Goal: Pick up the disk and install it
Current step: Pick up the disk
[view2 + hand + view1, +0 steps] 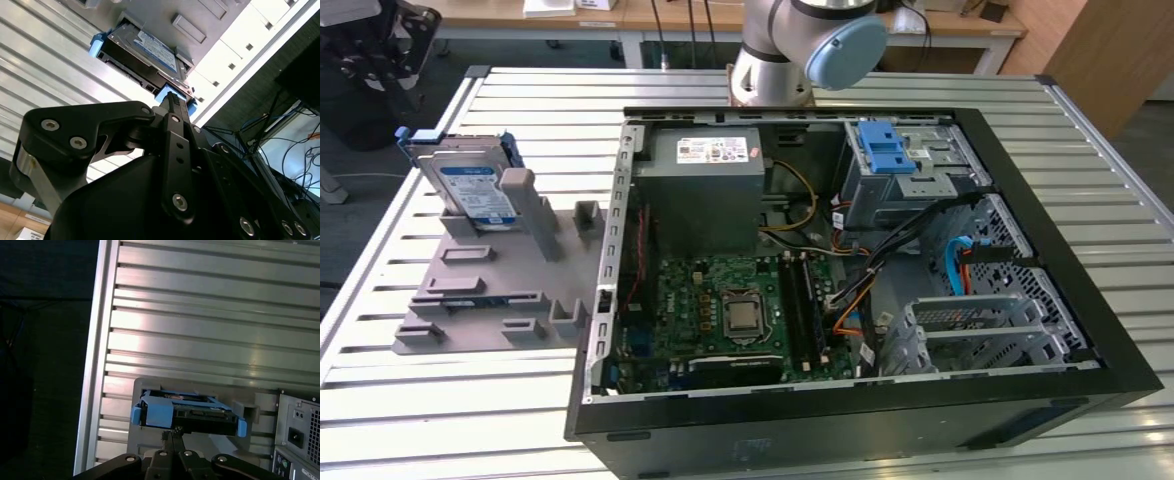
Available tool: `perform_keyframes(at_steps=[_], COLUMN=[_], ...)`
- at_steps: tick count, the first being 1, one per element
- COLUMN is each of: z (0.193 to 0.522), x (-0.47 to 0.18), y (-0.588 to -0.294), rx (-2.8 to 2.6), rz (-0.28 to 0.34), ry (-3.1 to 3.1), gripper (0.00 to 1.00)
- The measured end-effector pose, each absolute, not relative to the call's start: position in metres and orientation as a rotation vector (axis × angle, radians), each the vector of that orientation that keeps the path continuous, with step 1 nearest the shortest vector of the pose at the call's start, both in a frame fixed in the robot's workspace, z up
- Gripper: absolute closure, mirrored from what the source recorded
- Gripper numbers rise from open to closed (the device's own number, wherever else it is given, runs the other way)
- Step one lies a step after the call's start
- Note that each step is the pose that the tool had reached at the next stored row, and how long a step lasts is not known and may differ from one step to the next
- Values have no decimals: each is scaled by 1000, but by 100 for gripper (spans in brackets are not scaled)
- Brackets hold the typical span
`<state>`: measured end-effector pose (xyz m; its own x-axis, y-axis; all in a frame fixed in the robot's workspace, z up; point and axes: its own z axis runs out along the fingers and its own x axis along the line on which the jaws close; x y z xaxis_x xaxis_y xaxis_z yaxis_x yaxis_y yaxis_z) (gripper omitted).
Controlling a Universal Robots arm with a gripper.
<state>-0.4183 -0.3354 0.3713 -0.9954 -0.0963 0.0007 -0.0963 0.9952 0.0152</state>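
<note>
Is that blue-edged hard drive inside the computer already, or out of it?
Out. The disk stands on edge in the grey holder on the table, beside the open computer case, not in it.

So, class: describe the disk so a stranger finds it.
On the slatted table, find the grey holder at the exterior view's left of the open computer case. The disk stands on edge in it: silver, blue side rails, blue-and-white label.

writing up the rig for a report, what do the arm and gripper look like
In the exterior view the arm is a smooth silver-grey tube with a rounded joint closed by a pale blue cap. In the second wrist view the gripper is matte black: flat, angular link bars hinged together and dotted with round silver screw heads, on a bulky black body.
</note>
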Motion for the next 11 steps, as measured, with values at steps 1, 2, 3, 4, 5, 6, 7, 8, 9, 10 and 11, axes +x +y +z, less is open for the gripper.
perform_keyframes(at_steps=[1, 2, 3, 4, 5, 6, 7, 8, 9, 10, 11], z=[371, 371, 371, 371, 371, 371, 371, 371, 371, 371, 371], x=[-418, -418, -418, -418, -418, -418, -418, -418, -418, -418, -418], y=[-335, -335, -335, -335, -335, -335, -335, -335, -335, -335, -335], rx=[155, 159, 163, 167, 172, 176, 180, 184, 188, 192, 196], rz=[-24, -24, -24, -24, -24, -24, -24, -24, -24, -24, -24], ry=[-3136, -3136, -3136, -3135, -3135, -3135, -3135, -3135, -3134, -3134, -3134], gripper=[89, 89, 89, 89, 89, 89, 89, 89, 89, 89, 89])
